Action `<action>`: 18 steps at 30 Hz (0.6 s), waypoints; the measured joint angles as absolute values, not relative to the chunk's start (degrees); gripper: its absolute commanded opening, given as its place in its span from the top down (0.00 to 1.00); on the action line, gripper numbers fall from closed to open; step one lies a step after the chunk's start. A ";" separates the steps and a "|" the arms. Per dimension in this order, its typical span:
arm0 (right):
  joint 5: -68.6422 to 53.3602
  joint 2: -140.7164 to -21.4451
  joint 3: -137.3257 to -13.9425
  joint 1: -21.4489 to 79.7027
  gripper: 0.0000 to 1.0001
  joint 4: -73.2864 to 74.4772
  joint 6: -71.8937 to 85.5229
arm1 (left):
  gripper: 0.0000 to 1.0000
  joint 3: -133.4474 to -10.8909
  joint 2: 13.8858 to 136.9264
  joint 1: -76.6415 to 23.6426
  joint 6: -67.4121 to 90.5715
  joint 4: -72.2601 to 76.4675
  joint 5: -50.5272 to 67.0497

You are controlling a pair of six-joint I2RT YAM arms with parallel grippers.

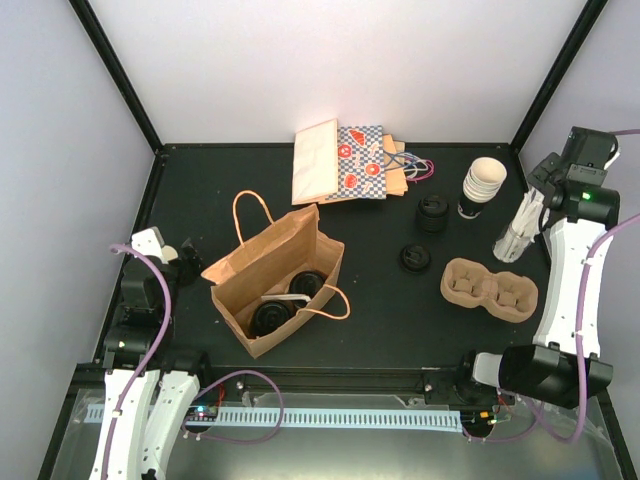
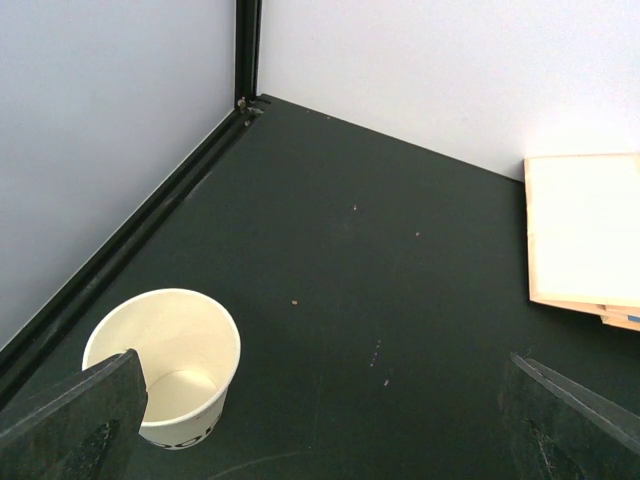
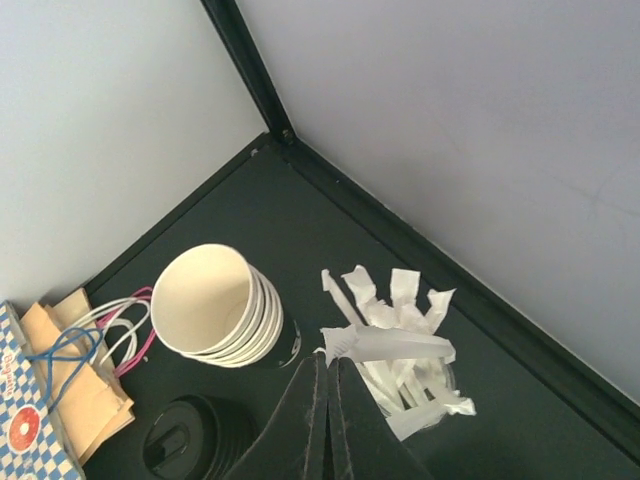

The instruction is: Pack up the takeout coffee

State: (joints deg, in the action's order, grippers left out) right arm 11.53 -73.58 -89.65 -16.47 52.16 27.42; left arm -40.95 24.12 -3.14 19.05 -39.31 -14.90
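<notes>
A brown paper bag [image 1: 275, 285] stands open at centre-left. Two round black lids [image 1: 270, 318] [image 1: 310, 283] show inside it; whatever is under them is hidden. My left gripper [image 1: 180, 262] is wide open at the table's left edge. In the left wrist view, an unlidded cream paper cup [image 2: 165, 365] stands just by the left gripper's [image 2: 325, 435] left finger. My right gripper [image 3: 328, 365] [image 1: 542, 195] is shut on a white paper-wrapped straw [image 3: 395, 343] above the clear straw holder [image 3: 420, 385].
A stack of cream cups [image 1: 483, 185] [image 3: 215, 305], a stack of black lids [image 1: 433, 212] [image 3: 190, 440], a single lid [image 1: 415, 258] and a cardboard cup carrier [image 1: 490, 288] sit at the right. Flat paper bags [image 1: 340, 163] lie at the back. Frame posts mark the corners.
</notes>
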 measured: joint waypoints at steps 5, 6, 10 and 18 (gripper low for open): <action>8.45 -74.87 -89.76 -16.47 0.99 53.08 27.83 | 0.01 -40.95 24.12 -3.14 19.05 -39.31 -14.90; 7.60 -74.96 -89.76 -16.47 0.99 53.54 27.97 | 0.01 -40.95 24.12 -3.14 19.05 -39.31 -14.90; 5.34 -74.04 -89.71 -16.47 0.99 54.61 28.29 | 0.01 -40.95 24.12 -3.14 19.05 -39.31 -14.90; 2.94 -70.54 -91.98 -16.47 0.99 55.75 27.79 | 0.01 -40.95 24.12 -3.14 19.05 -39.31 -14.87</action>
